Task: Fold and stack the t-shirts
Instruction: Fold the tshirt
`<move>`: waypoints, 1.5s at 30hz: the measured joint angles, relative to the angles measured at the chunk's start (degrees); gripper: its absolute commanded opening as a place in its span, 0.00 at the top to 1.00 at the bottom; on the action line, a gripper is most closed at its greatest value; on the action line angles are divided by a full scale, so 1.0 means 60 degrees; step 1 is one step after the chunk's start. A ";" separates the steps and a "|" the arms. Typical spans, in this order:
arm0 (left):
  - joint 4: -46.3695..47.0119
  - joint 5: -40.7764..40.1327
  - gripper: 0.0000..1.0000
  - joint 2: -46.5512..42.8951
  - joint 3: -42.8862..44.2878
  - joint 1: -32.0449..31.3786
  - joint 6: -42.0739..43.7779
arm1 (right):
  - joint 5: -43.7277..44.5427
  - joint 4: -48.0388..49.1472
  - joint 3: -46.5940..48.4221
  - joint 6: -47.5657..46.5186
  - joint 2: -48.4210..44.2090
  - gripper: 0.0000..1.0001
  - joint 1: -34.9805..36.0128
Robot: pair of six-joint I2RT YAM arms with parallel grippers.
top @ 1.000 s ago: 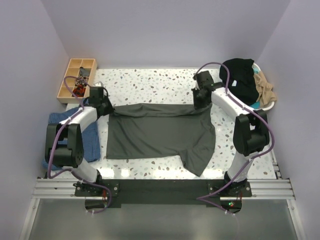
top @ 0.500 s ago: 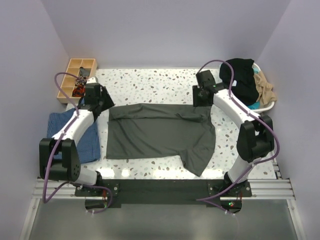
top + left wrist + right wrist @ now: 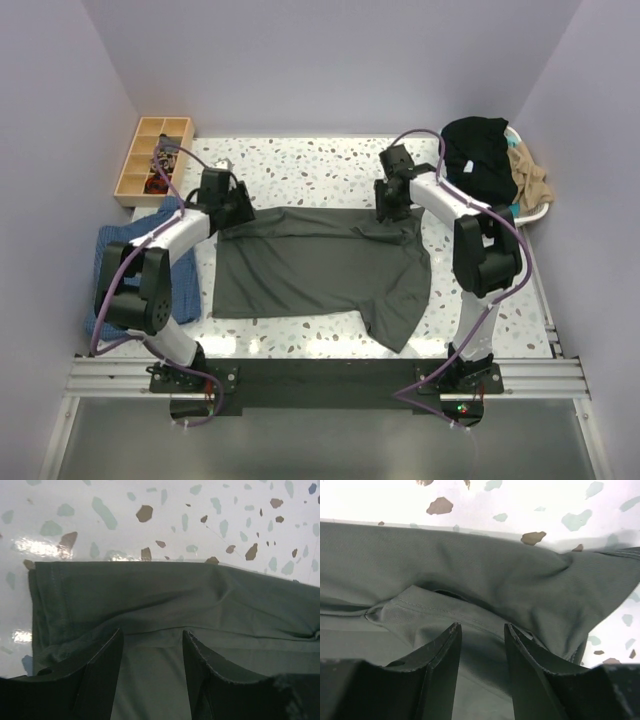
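Grey shirt (image 3: 320, 265): lay flat in the middle of the counter (image 3: 300, 170), its far edge turned back on itself as a narrow band. One sleeve trailed off its near right corner.
Left tool (image 3: 152, 636): stood partly open over the grey shirt's far left corner and gripped nothing. The fold showed between my fingers.
Right tool (image 3: 482, 630): was likewise partly open and empty, over the grey shirt's far right end.
Why so: I judged the band laid and let go, to rest by its own weight.
Change: a second before, both tools were shut on that far edge, further out. They had since opened and edged inward.
Others: black shirt (image 3: 478, 150) and tan shirt (image 3: 530, 180) were heaped right of the grey shirt, and a blue cloth (image 3: 185, 275) lay left of it.
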 measured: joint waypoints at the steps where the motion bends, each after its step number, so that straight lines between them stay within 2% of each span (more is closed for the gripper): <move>1: 0.0004 0.0051 0.45 0.0051 0.0000 -0.0055 0.0000 | -0.0055 0.0015 -0.0029 0.0018 0.0000 0.57 0.0000; 7: 0.0062 0.0215 0.45 0.0313 0.0000 -0.0313 0.0000 | -0.0506 -0.0044 -0.0404 0.0058 0.0000 0.56 -0.0004; 9: 0.0062 0.0215 0.45 0.0415 0.0000 -0.0313 0.0000 | -0.0565 -0.0062 -0.0441 0.0058 0.0000 0.59 -0.0004; 12: 0.0062 0.0211 0.45 0.0532 0.0000 -0.0313 0.0000 | -0.0685 -0.0058 -0.0488 0.0047 0.0000 0.81 -0.0007; 14: 0.0066 0.0215 0.45 0.0594 0.0000 -0.0313 0.0004 | -0.0721 -0.0062 -0.0521 0.0058 0.0000 0.91 -0.0011; 15: 0.0069 0.0219 0.45 0.0623 0.0000 -0.0313 0.0004 | -0.0729 -0.0062 -0.0528 0.0047 0.0000 1.00 -0.0018; 25: 0.0109 0.0291 0.46 0.0896 0.0000 -0.0313 0.0022 | -0.0994 -0.0051 -0.1297 0.0029 -0.0142 1.00 -0.0051; 31: 0.0109 0.0310 0.46 0.0896 0.0000 -0.0313 0.0076 | -0.1246 -0.0182 -0.2590 0.0004 -0.1399 1.00 0.0007; 33: 0.0113 0.0310 0.46 0.0896 0.0000 -0.0313 0.0080 | -0.1257 -0.0284 -0.2889 -0.0015 -0.1960 0.74 0.0069; 35: 0.0113 0.0310 0.46 0.0900 0.0000 -0.0313 0.0080 | -0.1239 -0.0277 -0.3096 0.0000 -0.2390 0.58 0.0113; 38: 0.0113 0.0313 0.46 0.0900 0.0000 -0.0313 0.0080 | -0.1064 -0.0259 -0.3202 0.0015 -0.2739 0.52 0.0164; 45: 0.0117 0.0346 0.46 0.0900 0.0000 -0.0313 0.0087 | -0.0419 0.0160 -0.2339 0.0022 -0.1690 0.52 -0.0153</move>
